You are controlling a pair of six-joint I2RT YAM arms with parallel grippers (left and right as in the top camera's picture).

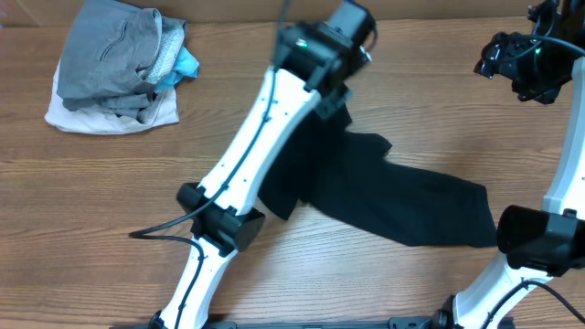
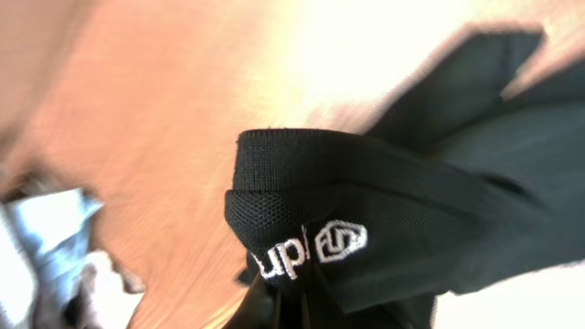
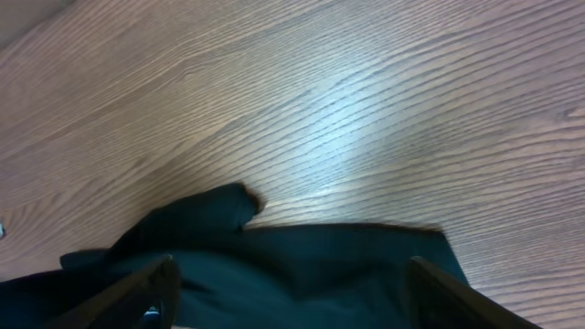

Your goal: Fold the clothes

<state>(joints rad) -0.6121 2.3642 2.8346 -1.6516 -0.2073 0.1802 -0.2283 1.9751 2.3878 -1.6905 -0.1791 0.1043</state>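
The clothes (image 1: 402, 196), a black garment, lie spread across the middle of the wooden table, with one end lifted toward the back. My left gripper (image 1: 335, 95) is shut on that lifted end. In the left wrist view the gripper (image 2: 291, 291) pinches the collar band (image 2: 311, 210) just under its white logo (image 2: 340, 242), and its tips are buried in the fabric. My right gripper (image 1: 494, 62) hangs at the far right, apart from the garment. Its fingers (image 3: 154, 285) stand wide open in the right wrist view, where the black fabric (image 3: 302, 260) lies beyond them and nothing sits between them.
A pile of grey, white and light-blue folded garments (image 1: 119, 68) sits at the back left and also shows blurred low on the left of the left wrist view (image 2: 46, 247). The left arm (image 1: 247, 155) crosses the table diagonally. The right arm's black middle joint (image 1: 539, 239) stands beside the garment's right end.
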